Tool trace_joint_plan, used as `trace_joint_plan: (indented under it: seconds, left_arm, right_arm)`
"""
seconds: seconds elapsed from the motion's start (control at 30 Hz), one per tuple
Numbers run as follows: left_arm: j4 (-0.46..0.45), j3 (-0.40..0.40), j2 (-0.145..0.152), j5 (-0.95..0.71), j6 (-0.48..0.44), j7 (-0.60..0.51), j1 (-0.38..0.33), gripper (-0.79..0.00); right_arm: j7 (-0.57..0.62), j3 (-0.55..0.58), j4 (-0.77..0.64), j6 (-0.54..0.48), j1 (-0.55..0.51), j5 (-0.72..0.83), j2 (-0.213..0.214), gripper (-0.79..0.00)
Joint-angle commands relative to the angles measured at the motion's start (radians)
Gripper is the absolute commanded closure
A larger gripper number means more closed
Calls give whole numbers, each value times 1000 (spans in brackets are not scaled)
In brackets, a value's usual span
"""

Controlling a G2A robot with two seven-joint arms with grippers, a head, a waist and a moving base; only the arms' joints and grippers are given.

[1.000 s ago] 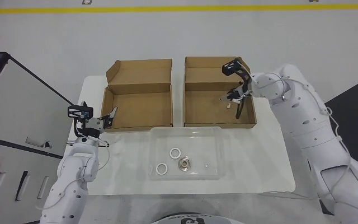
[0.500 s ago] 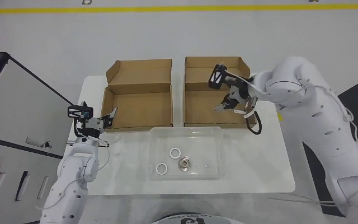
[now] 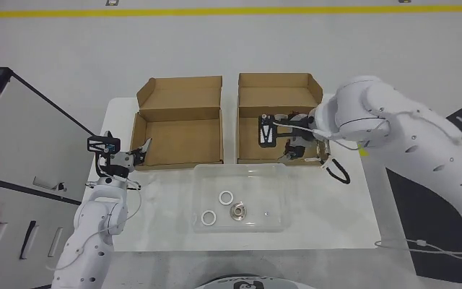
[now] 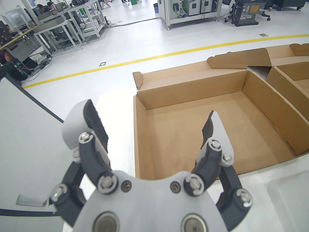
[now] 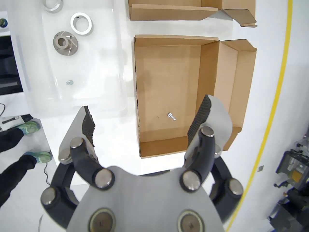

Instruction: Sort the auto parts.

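In the clear tray (image 3: 216,169) lie two white rings (image 3: 226,196) (image 3: 209,217), a metal flange (image 3: 237,212) and a small bolt (image 3: 267,213). The right wrist view shows the same rings (image 5: 81,23) (image 5: 52,1), flange (image 5: 65,43) and bolt (image 5: 69,82). One silver screw (image 5: 171,116) lies on the floor of the right cardboard box (image 5: 166,73). My right gripper (image 5: 147,114) hangs open above that box's front part (image 3: 291,149), holding nothing. Beside the left box's (image 4: 212,121) outer front corner my left gripper (image 4: 150,117) (image 3: 143,149) stands open and empty.
Both boxes (image 3: 177,137) (image 3: 253,141) stand side by side at the back of the white table (image 3: 325,209), flaps open; the left one holds nothing. The tray (image 5: 96,49) sits in front of them. Bare table lies on either side of the tray.
My right arm has swung from the right box's far right corner leftward and closer to the tray, staying above the box. The left arm has not moved.
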Motion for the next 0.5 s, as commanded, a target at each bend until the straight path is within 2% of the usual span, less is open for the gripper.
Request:
trace_joint_plan:
  seconds: [0.0, 0.13, 0.47]
  left_arm:
    - [0, 0, 0, 0, 0, 0, 0, -785]
    - [0, 0, 0, 0, 0, 0, 0, -785]
    - [0, 0, 0, 0, 0, 0, 0, -785]
  right_arm:
    - [-14, -64, 1, -14, 54, 16, 9, -785]
    - [-38, -159, 13, -37, 135, 65, 15, -785]
    - [-38, -159, 13, -37, 135, 65, 15, -785]
